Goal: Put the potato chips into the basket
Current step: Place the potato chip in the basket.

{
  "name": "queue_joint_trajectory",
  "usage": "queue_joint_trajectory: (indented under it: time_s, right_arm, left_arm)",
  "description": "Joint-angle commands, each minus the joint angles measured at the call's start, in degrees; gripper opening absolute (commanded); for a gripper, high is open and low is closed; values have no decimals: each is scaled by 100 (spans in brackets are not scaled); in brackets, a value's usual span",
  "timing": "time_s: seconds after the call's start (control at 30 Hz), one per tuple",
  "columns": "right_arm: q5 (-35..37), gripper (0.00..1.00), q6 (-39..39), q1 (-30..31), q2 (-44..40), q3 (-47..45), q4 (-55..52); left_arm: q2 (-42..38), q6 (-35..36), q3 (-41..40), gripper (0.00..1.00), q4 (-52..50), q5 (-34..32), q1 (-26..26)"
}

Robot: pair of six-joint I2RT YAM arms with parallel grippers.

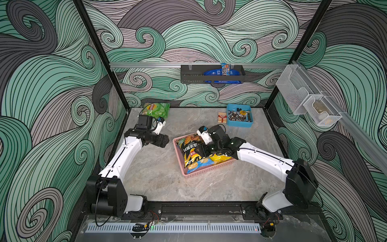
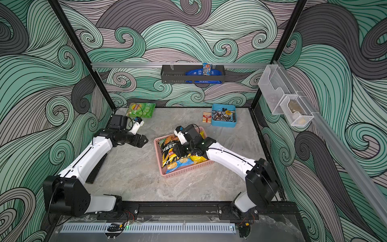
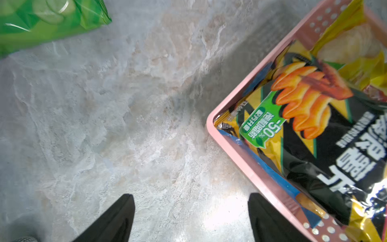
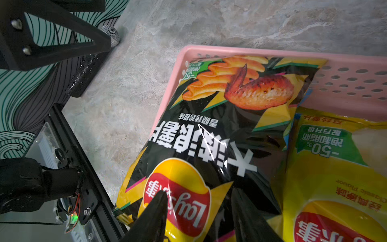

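Here, reading from left to right: the light green bag [image 1: 157, 110] [image 3: 41, 21] of potato chips is lying on the marble table [image 1: 159, 178] in the far left corner, well apart from the pink basket [image 1: 209, 168] and outside it. The left gripper [image 1: 166, 142] [image 3: 190, 194] is hovering between that bag and the basket. Its jaws are standing wide apart over bare table and are holding nothing.

The basket is sitting near the middle of the table, turned at an angle, and three bags are resting in it. The black-and-yellow bag [image 1: 188, 149] [image 4: 209, 130] is lying on top along the basket's left side, its logo end inside the rim. The blue bag [image 3: 270, 170] is showing from beneath it. The bright yellow bag [image 1: 219, 158] [image 4: 335, 167] is lying just beside it, toward the right.

The right gripper [image 1: 199, 152] [image 4: 199, 190] is reaching over the basket from the right. Its fingers [image 4: 155, 209] are standing about half apart and straddling the logo end of the black-and-yellow bag; whether they are pinching the foil I cannot tell.

Farther right, near the back wall, a small red box [image 1: 222, 117] is standing just beside a blue tray [image 1: 238, 124] of metal hardware.
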Motion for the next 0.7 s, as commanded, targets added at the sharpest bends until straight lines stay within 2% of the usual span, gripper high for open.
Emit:
queue_joint_trajectory:
  time_s: [0.0,0.3,0.5,0.67]
  right_arm:
    - [534,53,-142,123,-69,-326,-6]
    - [1047,56,-84,441,106,-751,12]
    - [1019,64,-35,560,-517,-323,-1]
    - [874,65,-25,522,-900,37,7]
  left_arm:
    - [-327,41,-281,87,486,199,6]
    - [-309,39,-449,87,596,346,11]
    - [-322,130,-330,87,546,245,5]
    - [-419,149,-362,86,589,237,6]
